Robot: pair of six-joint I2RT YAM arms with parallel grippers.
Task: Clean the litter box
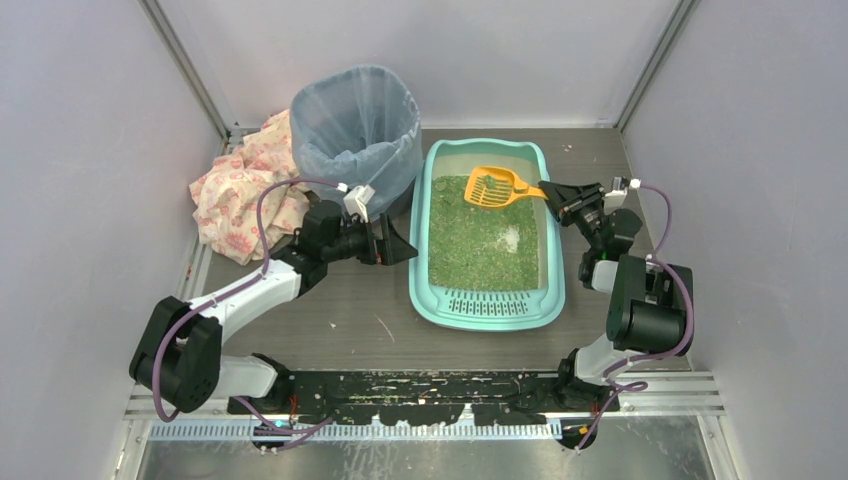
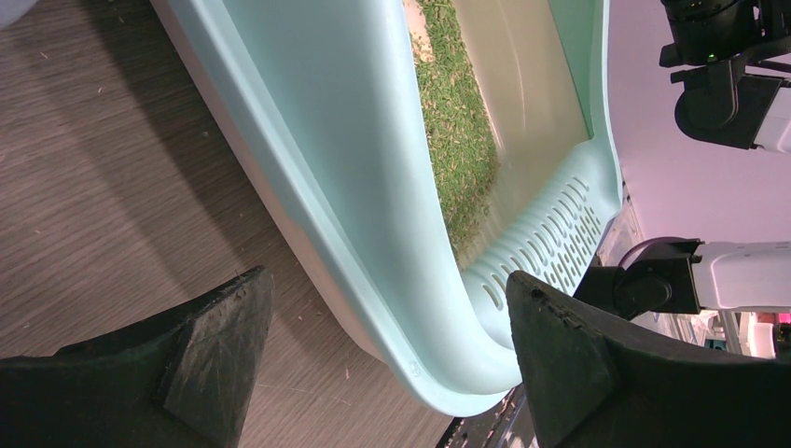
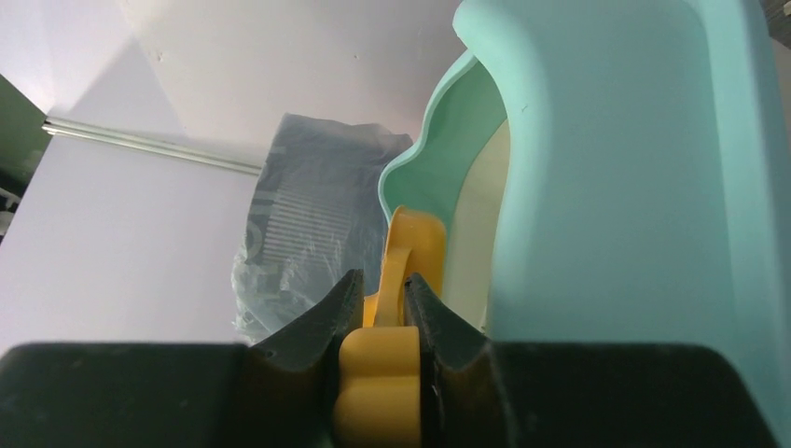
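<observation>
Top external: litter box [image 1: 480, 158] sits mid-table between the two arms, long axis running away from me, grate step [image 1: 490, 303] at the near end. Green litter [image 1: 480, 245] covers most of its floor, with a pale patch toward the right; the far end is bare plastic. Orange scoop [image 1: 492, 186] is over the far part of the litter, with a few green granules in its head. Its handle points right across the box's right rim; I can't tell if the head touches the litter. Right gripper [image 1: 553, 192] is pinched narrow on that handle. Right wrist view shows both fingers pressed on the orange grip, box wall just beside. Left gripper [image 1: 398, 245] is spread wide, just beside the box's left wall. In left wrist view the rim's near corner lies between the fingers [image 2: 215, 345]; I can't tell contact. Blue-grey bag-lined bin [image 1: 355, 130] stands upright at the box's far-left corner; I can't read its contents. Floral cloth [image 1: 245, 185] is bunched against the bin's left side on the table [image 1: 340, 320].
</observation>
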